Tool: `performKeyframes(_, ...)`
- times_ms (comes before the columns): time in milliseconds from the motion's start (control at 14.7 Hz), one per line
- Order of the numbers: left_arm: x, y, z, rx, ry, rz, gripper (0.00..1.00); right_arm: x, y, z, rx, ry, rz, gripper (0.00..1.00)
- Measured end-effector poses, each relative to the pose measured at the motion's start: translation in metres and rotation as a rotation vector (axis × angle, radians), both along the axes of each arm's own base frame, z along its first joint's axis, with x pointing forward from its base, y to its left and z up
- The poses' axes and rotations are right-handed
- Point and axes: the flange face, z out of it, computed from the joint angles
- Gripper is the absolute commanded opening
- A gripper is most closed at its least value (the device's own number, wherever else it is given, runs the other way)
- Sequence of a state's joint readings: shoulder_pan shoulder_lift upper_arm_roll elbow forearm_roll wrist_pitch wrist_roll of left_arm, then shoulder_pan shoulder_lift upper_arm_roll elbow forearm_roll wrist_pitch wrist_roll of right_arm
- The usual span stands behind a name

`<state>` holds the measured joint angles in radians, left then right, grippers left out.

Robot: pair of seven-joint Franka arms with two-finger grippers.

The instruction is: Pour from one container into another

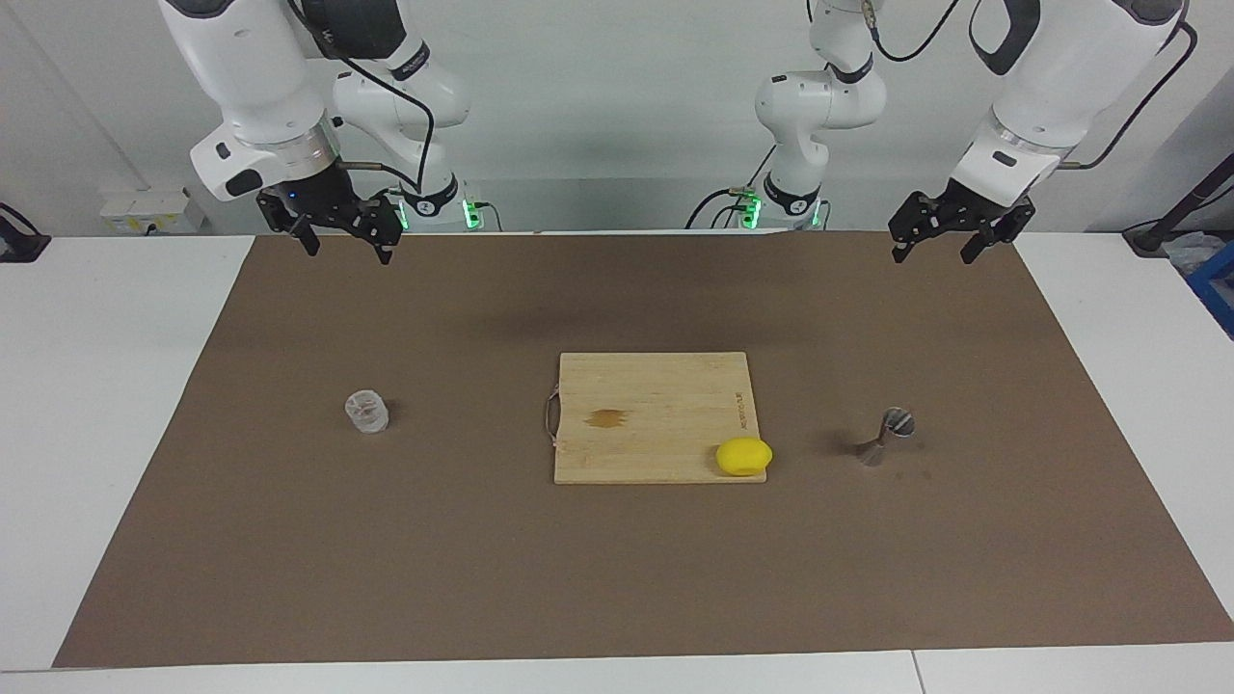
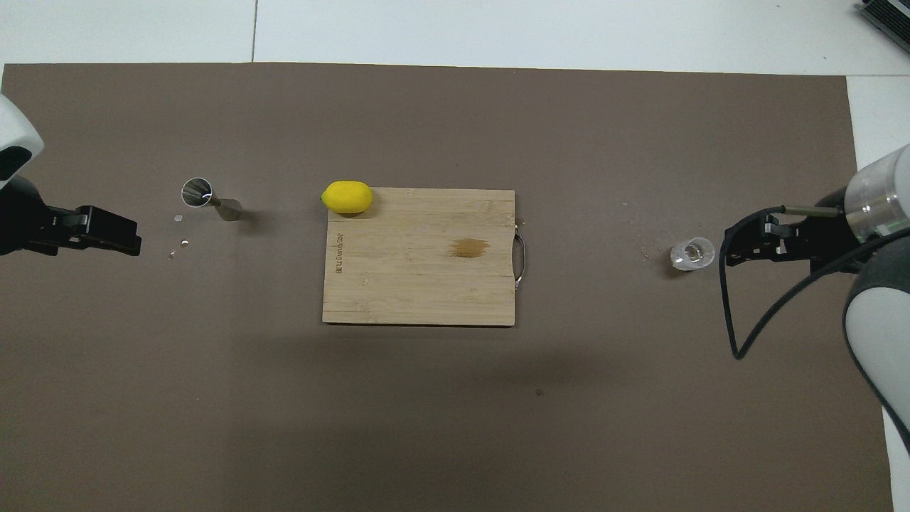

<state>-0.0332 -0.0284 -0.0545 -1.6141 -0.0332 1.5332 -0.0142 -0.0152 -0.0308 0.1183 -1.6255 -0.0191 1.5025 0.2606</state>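
A small clear glass tumbler (image 1: 366,412) (image 2: 692,254) stands upright on the brown mat toward the right arm's end. The silvery hourglass jigger (image 1: 887,436) (image 2: 210,199) stands on the mat toward the left arm's end. My right gripper (image 1: 348,253) (image 2: 729,252) hangs open and empty in the air over the mat at its own end, well above the tumbler. Over the mat at the other end my left gripper (image 1: 932,253) (image 2: 131,242) is raised, open and holding nothing, apart from the jigger.
A wooden cutting board (image 1: 656,386) (image 2: 419,284) with a brown stain lies mid-mat between the two containers. A yellow lemon (image 1: 743,456) (image 2: 347,197) rests on its corner toward the jigger. Small specks (image 2: 179,231) lie beside the jigger.
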Motion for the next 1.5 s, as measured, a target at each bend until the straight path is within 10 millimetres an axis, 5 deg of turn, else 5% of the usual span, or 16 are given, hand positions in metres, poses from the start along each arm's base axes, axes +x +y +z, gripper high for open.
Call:
performKeyframes(272, -0.001, 0.014, -0.014, -0.002, 0.040, 0.034, 1.00, 0.000, 0.000, 0.000, 0.000, 0.000, 0.000, 1.00)
performKeyframes(545, 0.008, 0.060, -0.045, -0.107, 0.111, 0.207, 1.00, 0.000, 0.000, 0.000, 0.000, 0.000, 0.000, 1.00)
performKeyframes(953, 0.033, 0.088, -0.105, -0.316, 0.272, 0.860, 1.00, 0.000, 0.000, 0.000, 0.000, 0.000, 0.000, 1.00)
performKeyframes(1497, 0.038, 0.135, -0.169, -0.686, 0.497, 1.710, 1.00, 0.000, 0.000, 0.000, 0.000, 0.000, 0.000, 1.00)
